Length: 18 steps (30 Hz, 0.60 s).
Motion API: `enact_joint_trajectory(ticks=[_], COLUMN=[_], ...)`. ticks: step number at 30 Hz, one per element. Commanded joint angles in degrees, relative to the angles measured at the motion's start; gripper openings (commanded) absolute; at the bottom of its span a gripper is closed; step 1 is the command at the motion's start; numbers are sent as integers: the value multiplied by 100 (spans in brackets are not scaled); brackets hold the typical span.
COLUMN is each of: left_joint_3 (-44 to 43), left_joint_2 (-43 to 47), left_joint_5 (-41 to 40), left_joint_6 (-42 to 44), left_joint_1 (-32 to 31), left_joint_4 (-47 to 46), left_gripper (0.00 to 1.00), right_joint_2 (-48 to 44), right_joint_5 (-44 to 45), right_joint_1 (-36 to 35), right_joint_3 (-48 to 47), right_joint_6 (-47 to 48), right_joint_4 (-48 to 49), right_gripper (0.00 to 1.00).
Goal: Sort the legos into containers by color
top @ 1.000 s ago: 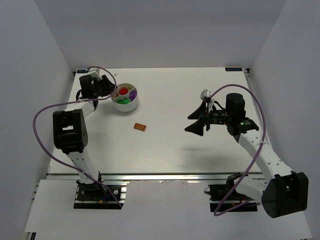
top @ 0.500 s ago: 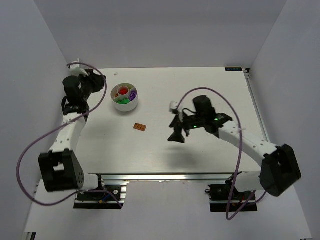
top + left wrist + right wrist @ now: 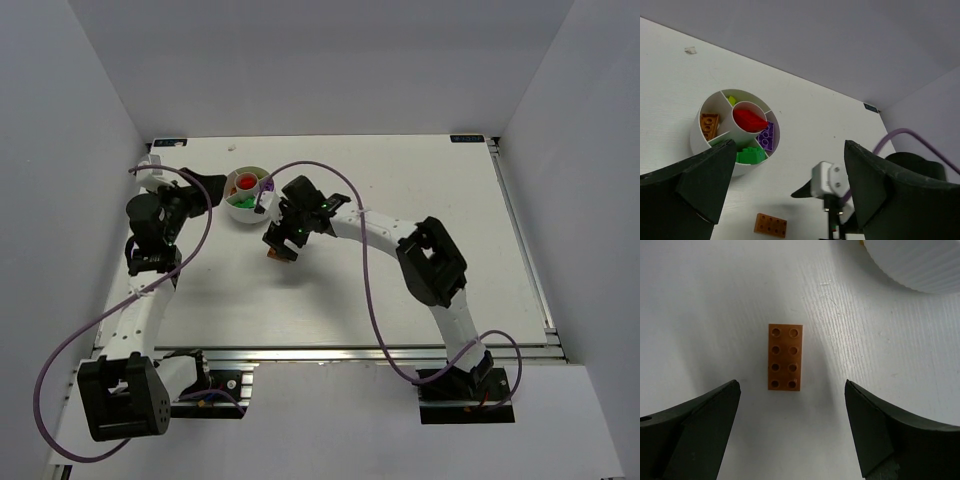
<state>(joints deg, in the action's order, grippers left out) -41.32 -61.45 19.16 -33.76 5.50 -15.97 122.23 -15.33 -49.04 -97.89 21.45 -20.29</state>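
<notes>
Right gripper (image 3: 791, 386) hangs released, jaws wide astride one orange plate (image 3: 784, 357), just near of the dish (image 3: 696, 142). Left gripper (image 3: 790, 145), released and empty, is left of it. Inside lie a second orange plate (image 3: 709, 125), one red brick (image 3: 750, 120), purple brick (image 3: 766, 136), green brick (image 3: 751, 155) and a half-hidden lime brick (image 3: 732, 100). Open table (image 3: 450, 280) stretches right.

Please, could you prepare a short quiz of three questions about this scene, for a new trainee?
1. Which gripper hangs over the loose orange brick: A left, B right?
2. True or false: the right gripper is shut.
3. Fill in: in the white dish, the brick in the middle cup is coloured ____.
Key: 1 B; 2 false; 3 red.
</notes>
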Motion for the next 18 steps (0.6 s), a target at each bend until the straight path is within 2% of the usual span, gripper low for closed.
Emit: enact_joint_trajectory(ticks=[1, 6, 12, 18], left_joint_3=[1, 1, 36, 28], left_joint_2=[29, -271, -148, -174], left_joint_5=[219, 334, 255, 255], left_joint_6=[-228, -456, -430, -430], left_joint_1=[-5, -5, -14, -5], left_joint_4=[-232, -258, -276, -267], left_gripper=[98, 98, 98, 98], right_joint_2=[291, 599, 793, 977], right_joint_5=[522, 672, 444, 216], right_joint_1=[-150, -150, -159, -150], right_joint_3=[-591, -714, -679, -705], right_joint_6=[25, 104, 87, 35], right_joint_4=[-300, -150, -238, -264], right_gripper=[89, 89, 89, 84])
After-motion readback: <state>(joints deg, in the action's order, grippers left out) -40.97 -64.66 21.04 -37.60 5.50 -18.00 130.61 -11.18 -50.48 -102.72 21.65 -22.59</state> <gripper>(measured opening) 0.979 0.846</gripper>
